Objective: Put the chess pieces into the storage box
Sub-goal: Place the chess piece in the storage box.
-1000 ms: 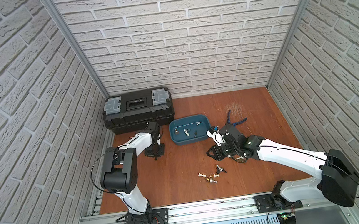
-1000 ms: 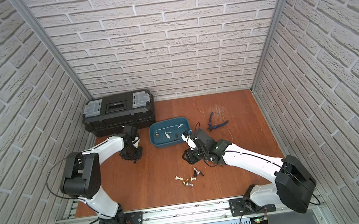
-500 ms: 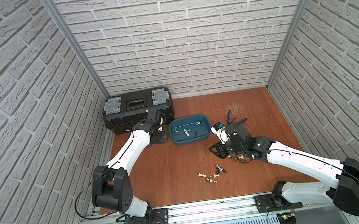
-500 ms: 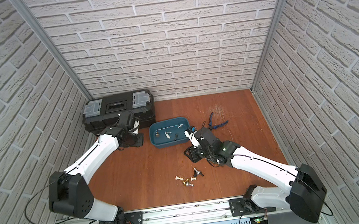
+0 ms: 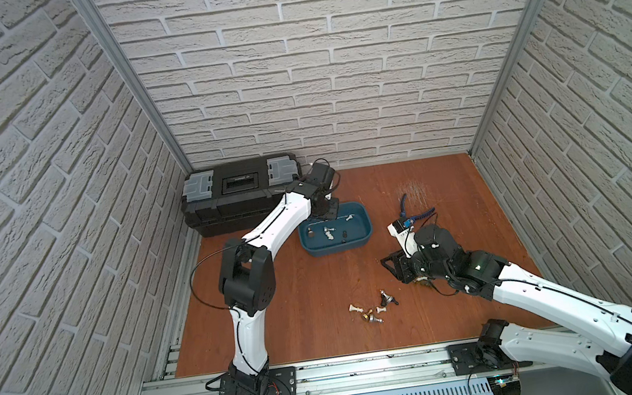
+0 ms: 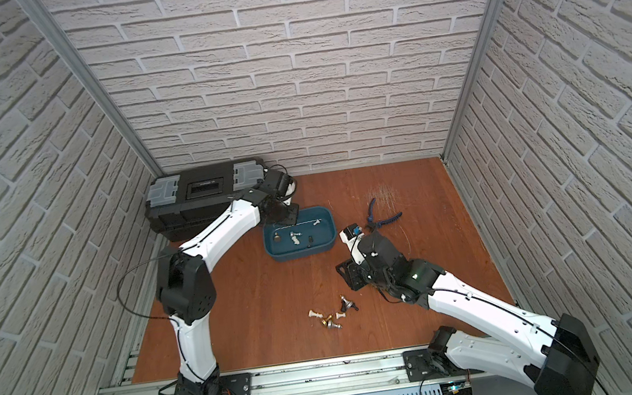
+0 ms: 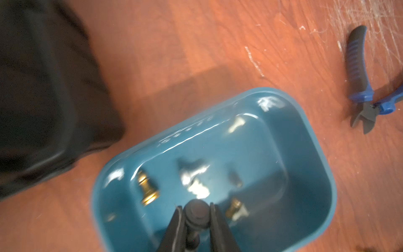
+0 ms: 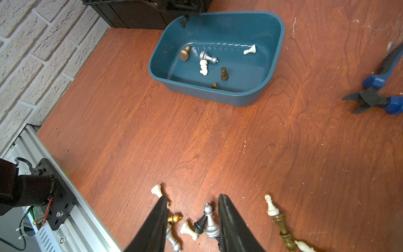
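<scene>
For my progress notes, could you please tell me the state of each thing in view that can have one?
left gripper, shut on a black chess piece over the storage box
right gripper, open, empty, above the loose chess pieces
storage box, lidless, holding several chess pieces
loose chess pieces, on the table, not yet boxed
black toolbox, lid closed
blue-handled cutting pliers, lying flat, jaws apart

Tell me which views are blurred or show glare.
Left wrist: motion-blurred throughout, with white glare streaks inside the storage box. Right wrist: sharp, chess pieces crisp, only a thin glare line in the box. Both top views: sharp and evenly lit, though the pieces look tiny.
</scene>
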{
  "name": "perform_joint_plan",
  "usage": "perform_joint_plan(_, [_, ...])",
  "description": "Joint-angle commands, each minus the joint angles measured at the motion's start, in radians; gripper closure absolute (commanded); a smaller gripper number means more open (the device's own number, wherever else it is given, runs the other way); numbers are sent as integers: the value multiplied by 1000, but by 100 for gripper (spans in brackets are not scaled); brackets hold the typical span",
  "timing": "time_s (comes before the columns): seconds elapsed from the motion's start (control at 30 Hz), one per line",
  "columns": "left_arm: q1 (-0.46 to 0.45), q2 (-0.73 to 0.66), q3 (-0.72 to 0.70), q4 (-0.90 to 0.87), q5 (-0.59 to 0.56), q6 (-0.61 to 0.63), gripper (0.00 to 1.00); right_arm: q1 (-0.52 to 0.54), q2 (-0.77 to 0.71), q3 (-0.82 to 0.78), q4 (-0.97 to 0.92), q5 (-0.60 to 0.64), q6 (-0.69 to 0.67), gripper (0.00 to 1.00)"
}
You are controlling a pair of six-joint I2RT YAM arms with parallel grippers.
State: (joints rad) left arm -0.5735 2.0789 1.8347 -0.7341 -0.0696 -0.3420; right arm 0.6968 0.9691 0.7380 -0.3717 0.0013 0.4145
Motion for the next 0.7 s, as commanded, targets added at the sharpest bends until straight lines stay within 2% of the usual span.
perform_joint_plan(0.0, [-5, 67, 62, -1, 6, -42, 94, 4, -57, -29, 19, 50, 2, 58])
perform_joint_plan(0.17, [-11, 172, 99, 23, 2, -85, 89, 2, -75, -44, 7, 67, 9, 58])
perform_joint_plan(0.3, [-14, 190, 110, 27, -19, -101, 71, 3, -60, -55, 4, 60, 2, 58])
perform_joint_plan(0.4, [-20, 165, 110, 28, -32, -101, 62, 3, -9, -51, 11, 21, -7, 57])
perform_joint_plan(0.53, [-25, 99, 82, 29, -64, -98, 61, 3, 102, -20, -18, -53, -7, 58])
perform_joint_plan(0.67, [-31, -11, -9, 58, -79, -102, 61, 6, 135, -33, -1, -75, 1, 59])
